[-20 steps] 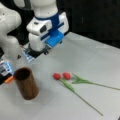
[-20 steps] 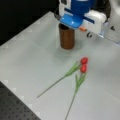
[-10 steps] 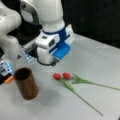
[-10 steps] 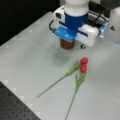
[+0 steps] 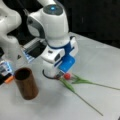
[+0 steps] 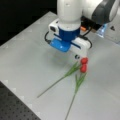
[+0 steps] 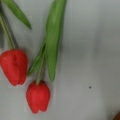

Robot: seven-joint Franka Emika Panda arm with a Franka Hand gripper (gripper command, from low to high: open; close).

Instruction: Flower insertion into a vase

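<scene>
Wrist view looks straight down on two red tulips lying on the pale table point(image 7: 100, 50): one flower point(image 7: 14, 65) at the left edge, another flower point(image 7: 38, 96) lower and just beside it, each with a thin green stem and a long leaf point(image 7: 53, 37) running up out of the picture. Neither finger shows in this view, and in both front views the arm's white and blue wrist blocks part of the fingers, but the gripper point(image 5: 60, 74) is fully open; nothing appears to be lifted.

In a front view the gripper point(image 6: 79, 58) hangs low over the table, right next to the two red heads point(image 6: 84, 64), with the stems point(image 6: 57, 81) fanning away toward the bottom. The vase point(image 5: 26, 83), a dark brown cup, stands upright and empty near a front view's left, apart from the flowers point(image 5: 67, 76), whose stems point(image 5: 82, 98) trail off to the right. So both flowers are on the table and none is in the vase yet.

As I judge it, these tulips are very light and limp: the stems would bend and sag if held at one end, and the heads would bruise or crush under a pinch. The leaves look smooth and would slip. The safest hold seems to be on the stem farther down from a head, where it is clear of the neighbouring flower, with a gentle squeeze
</scene>
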